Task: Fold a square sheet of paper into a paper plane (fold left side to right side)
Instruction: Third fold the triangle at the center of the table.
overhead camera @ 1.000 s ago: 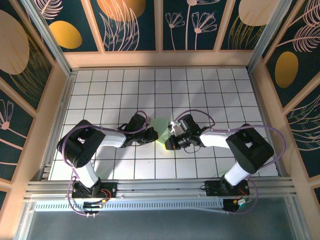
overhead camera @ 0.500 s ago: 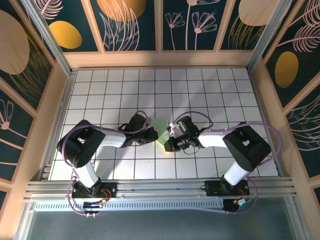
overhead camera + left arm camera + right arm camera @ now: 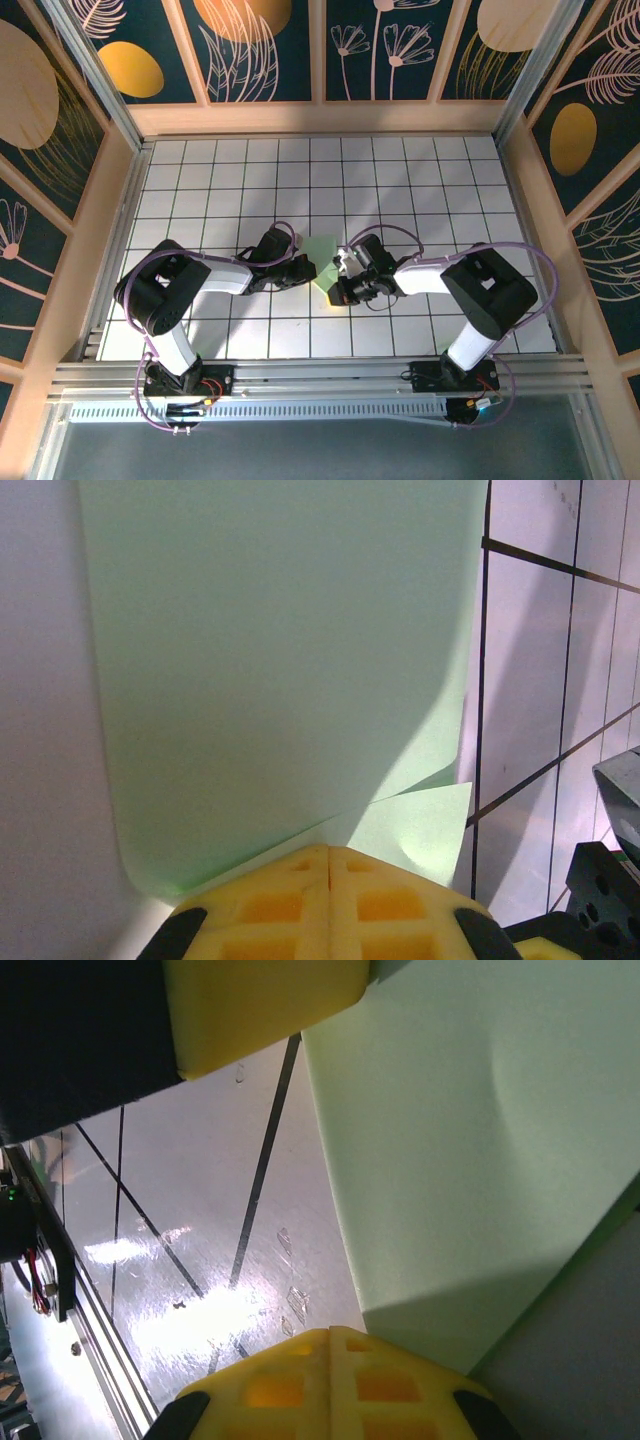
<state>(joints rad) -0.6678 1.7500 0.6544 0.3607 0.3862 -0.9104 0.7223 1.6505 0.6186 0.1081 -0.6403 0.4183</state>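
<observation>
Green square sheet of paper (image 3: 322,258), seemingly mid-fold: my left end effector (image 3: 328,852) pinches its nine o'clock edge, my right end effector (image 3: 330,1334) its bottom corner; next, carry the left edge across.

Green paper (image 3: 480,1140) pinched by right gripper (image 3: 330,1332)

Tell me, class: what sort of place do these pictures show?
Likely a robotics lab cell: left arm and right arm bolted to a metal rail, handling a green sheet over a white grid table, boxed in by patterned walls.
</observation>
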